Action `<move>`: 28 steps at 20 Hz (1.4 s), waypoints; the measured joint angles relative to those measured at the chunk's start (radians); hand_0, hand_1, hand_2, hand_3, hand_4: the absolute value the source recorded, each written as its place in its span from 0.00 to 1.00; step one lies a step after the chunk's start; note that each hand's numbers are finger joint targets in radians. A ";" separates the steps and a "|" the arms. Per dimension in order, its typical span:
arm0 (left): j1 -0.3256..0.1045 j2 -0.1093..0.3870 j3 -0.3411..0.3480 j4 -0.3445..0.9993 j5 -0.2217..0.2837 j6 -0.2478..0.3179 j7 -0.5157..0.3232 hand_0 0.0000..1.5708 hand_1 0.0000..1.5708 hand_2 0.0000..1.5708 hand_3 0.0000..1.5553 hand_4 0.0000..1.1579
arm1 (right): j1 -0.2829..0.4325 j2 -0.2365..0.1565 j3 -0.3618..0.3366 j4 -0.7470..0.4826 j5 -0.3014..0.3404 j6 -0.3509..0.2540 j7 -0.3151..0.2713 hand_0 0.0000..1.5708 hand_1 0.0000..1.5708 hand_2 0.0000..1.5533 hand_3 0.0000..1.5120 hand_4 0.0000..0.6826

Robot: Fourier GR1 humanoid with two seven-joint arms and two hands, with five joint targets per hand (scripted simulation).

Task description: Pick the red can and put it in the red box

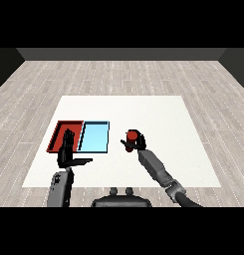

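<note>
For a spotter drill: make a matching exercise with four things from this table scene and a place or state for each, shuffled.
Things:
1. red can
2. red tray
3. light blue tray
4. left hand

Places or states:
A. open, fingers straight
B. held in the right hand
C. leftmost on the table
D. between the red tray and the can

Pairs: 1-B, 2-C, 3-D, 4-A

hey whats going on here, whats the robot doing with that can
The robot's right hand is curled round the red can, holding it upright to the right of the two trays. The red tray and the light blue tray lie side by side on the white table, red on the left, and neither holds the can yet. The left hand is open, fingers straight, in front of the red tray, holding nothing.
</note>
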 measured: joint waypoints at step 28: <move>-0.122 -0.047 -0.242 0.065 -0.058 0.091 0.130 0.00 0.00 0.00 0.00 0.00 | 0.123 -0.031 -0.025 -0.490 0.256 -0.112 0.201 0.91 0.91 0.93 0.94 0.95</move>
